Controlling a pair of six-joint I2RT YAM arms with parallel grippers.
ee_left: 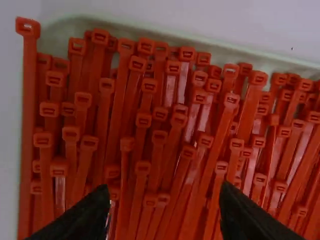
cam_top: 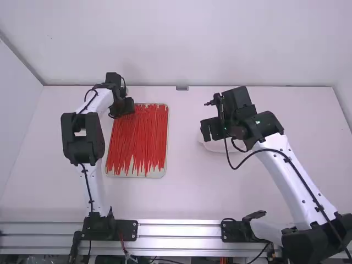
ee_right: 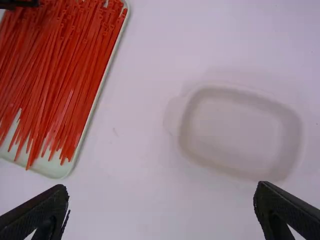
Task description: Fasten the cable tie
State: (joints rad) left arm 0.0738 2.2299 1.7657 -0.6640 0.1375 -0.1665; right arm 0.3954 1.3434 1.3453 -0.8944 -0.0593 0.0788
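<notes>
A heap of red cable ties (cam_top: 138, 137) lies on a pale tray (cam_top: 163, 175) left of the table's middle. My left gripper (cam_top: 122, 106) hovers low over the tray's far left corner, open, with its fingers (ee_left: 87, 215) spread just above the ties' heads (ee_left: 160, 125) and nothing held. My right gripper (cam_top: 212, 127) is raised over the table right of the middle, open and empty, above a white dish (ee_right: 239, 131). The right wrist view also has the ties (ee_right: 55, 75) on the tray (ee_right: 50, 167).
The white dish (cam_top: 220, 147) sits mostly under the right arm. One tie (ee_left: 27, 100) lies along the tray's edge apart from the heap. Bare table surrounds the tray and dish.
</notes>
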